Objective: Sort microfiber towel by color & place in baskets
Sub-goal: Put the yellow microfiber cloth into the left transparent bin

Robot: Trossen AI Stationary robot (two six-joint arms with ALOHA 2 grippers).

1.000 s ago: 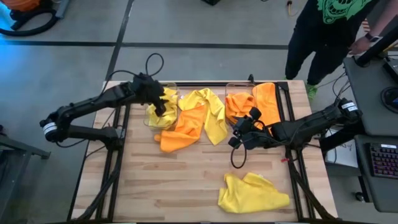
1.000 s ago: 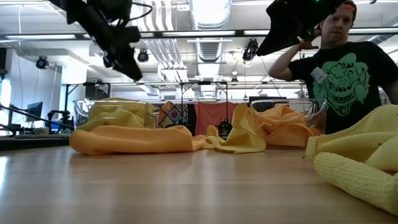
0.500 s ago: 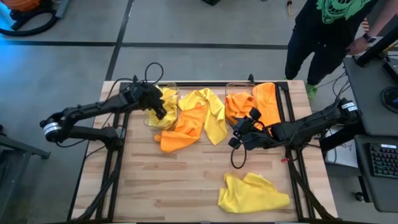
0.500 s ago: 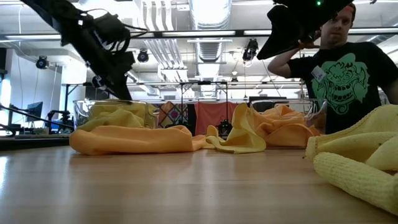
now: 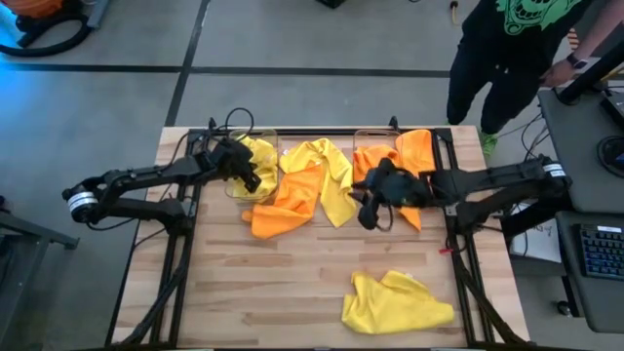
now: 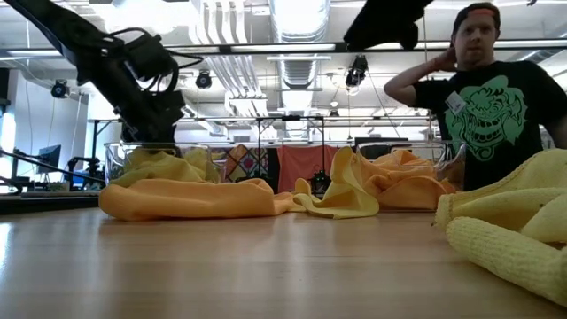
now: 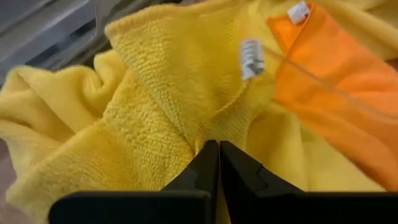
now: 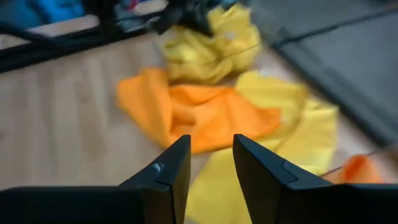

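The left clear basket (image 5: 231, 187) holds bunched yellow towels (image 5: 261, 154). My left gripper (image 5: 254, 178) is down in it, shut, its tips (image 7: 217, 149) on those towels. The right basket (image 5: 360, 136) holds orange towels (image 5: 414, 156). An orange towel (image 5: 283, 207) and a yellow towel (image 5: 331, 180) lie on the table between the baskets, partly over each other. Another yellow towel (image 5: 395, 300) lies crumpled near the front right. My right gripper (image 5: 370, 207) hangs open above the table beside the right basket, with nothing between its fingers (image 8: 210, 152). My left gripper's shut fingertips (image 7: 210, 155) press into a fold of the yellow towel (image 7: 186, 134) lying in the left basket. They come slanting down from the table's left side. The towel stays bunched in the basket. Whether any cloth is caught between the tips, I cannot tell.
A person (image 5: 507, 49) stands beyond the table's far right corner. A desk with a keyboard (image 5: 600, 249) is off the right edge. Bare wood (image 5: 263, 292) spans the near left of the table.
My left gripper has gone down from above the left basket onto the yellow towels inside it. My right gripper has risen and swung toward the table's left, turning as it went. The towels lie as before.
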